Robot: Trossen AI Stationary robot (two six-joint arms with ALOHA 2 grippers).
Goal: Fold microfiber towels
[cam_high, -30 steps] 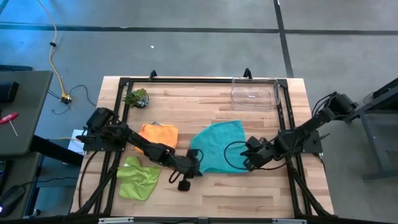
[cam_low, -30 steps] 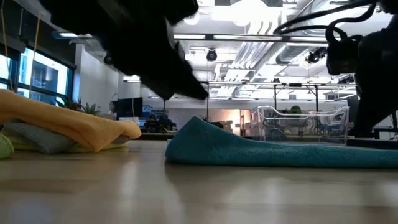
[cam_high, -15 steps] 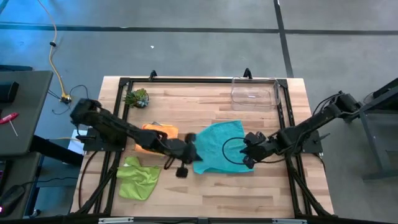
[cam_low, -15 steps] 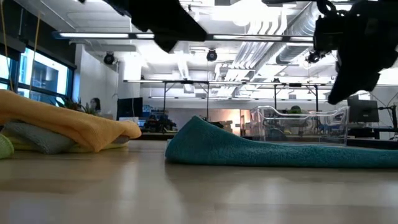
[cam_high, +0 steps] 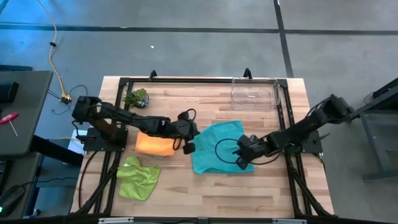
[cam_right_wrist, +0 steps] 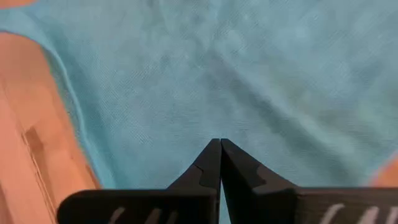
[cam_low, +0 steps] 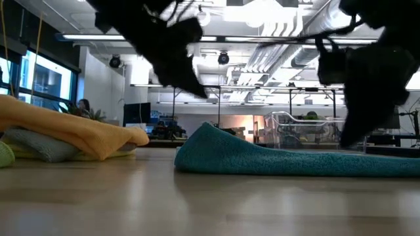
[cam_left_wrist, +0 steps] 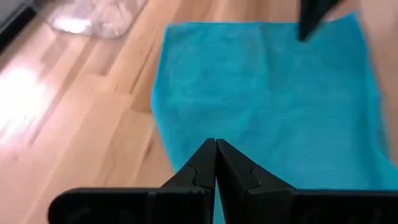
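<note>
Jaws pressed shut and empty on both grippers — left gripper (cam_high: 188,140) and right gripper (cam_high: 239,151) flank your flat teal towel (cam_high: 214,146), apparently poised for a fold.

The left gripper (cam_high: 188,132) has pulled back from the near edge of the teal towel (cam_high: 219,147) and now sits up by its far left corner, beside the orange towel (cam_high: 155,142), fingers pressed together and holding nothing. Its arm, which lay across the orange towel a second ago, has swung toward the far side, so more of that towel shows. The right gripper (cam_high: 239,149) has slid slightly leftward and still hangs over the teal towel's right part, jaws closed and empty. The teal towel itself looks unchanged: its near left corner lies about where it did before.
</note>
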